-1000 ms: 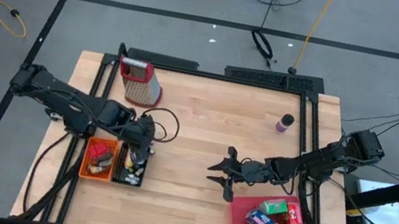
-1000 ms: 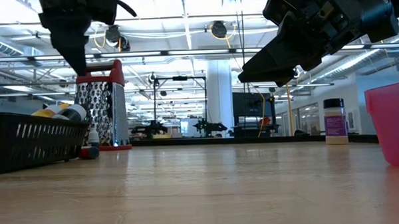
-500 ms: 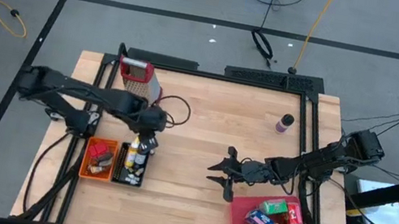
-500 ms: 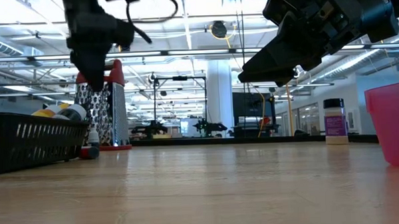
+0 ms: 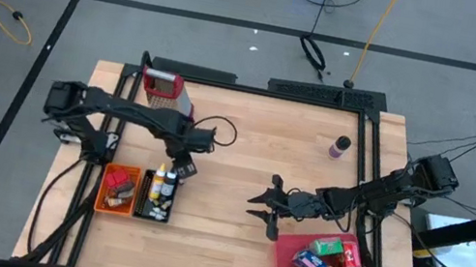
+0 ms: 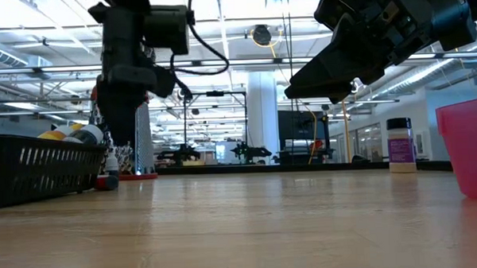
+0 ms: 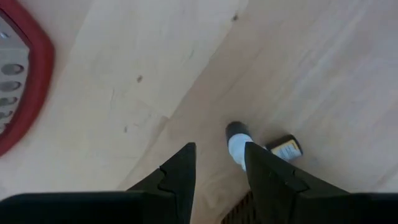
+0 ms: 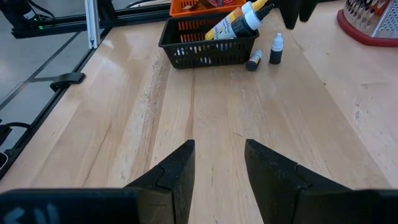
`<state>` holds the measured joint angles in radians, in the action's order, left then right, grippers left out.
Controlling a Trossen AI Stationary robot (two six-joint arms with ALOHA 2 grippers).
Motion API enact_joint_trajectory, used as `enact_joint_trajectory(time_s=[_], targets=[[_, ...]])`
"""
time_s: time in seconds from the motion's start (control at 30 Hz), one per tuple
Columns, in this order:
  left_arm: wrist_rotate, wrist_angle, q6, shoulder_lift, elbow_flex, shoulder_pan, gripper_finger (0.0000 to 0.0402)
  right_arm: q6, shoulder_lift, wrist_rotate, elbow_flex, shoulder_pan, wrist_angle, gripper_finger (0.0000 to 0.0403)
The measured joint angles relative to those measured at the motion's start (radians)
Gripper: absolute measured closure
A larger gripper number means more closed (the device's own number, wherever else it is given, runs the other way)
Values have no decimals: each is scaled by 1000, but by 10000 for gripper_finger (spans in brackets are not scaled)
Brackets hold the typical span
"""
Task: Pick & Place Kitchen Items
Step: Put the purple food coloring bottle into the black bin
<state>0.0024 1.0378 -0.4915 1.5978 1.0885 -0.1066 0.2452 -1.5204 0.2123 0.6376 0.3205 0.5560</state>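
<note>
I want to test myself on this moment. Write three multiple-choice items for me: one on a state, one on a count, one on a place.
1. How is the right tool?
A. open, with nothing between its fingers
B. shut on a carton
C. shut on a spoon

2. How many little bottles are on the bare wood next to the black basket?
A. one
B. two
C. four

3. Where is the grater?
A. inside the black basket
B. held in the right tool
C. standing on the wood, on the left arm's side of the table

Key:
1 A, as the right wrist view shows only bare table in the gap between the fingers.
2 B, as that view shows one bottle upright and one lying beside it.
3 C, as the high view shows it on the table, beyond the baskets.
</note>
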Motion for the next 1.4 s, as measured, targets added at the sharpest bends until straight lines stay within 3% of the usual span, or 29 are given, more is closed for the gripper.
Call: enact_joint_trajectory(time_s=[0.37, 0.87, 1.4], targets=[[54, -3, -42, 96, 0, 0, 266, 0, 0, 0, 0, 0, -1, 271], [87, -29, -112, 99, 0, 5, 264, 0, 0, 0, 0, 0, -8, 271], [86, -18, -143, 99, 0, 15, 198, 0, 0, 0, 0, 0, -8, 271]])
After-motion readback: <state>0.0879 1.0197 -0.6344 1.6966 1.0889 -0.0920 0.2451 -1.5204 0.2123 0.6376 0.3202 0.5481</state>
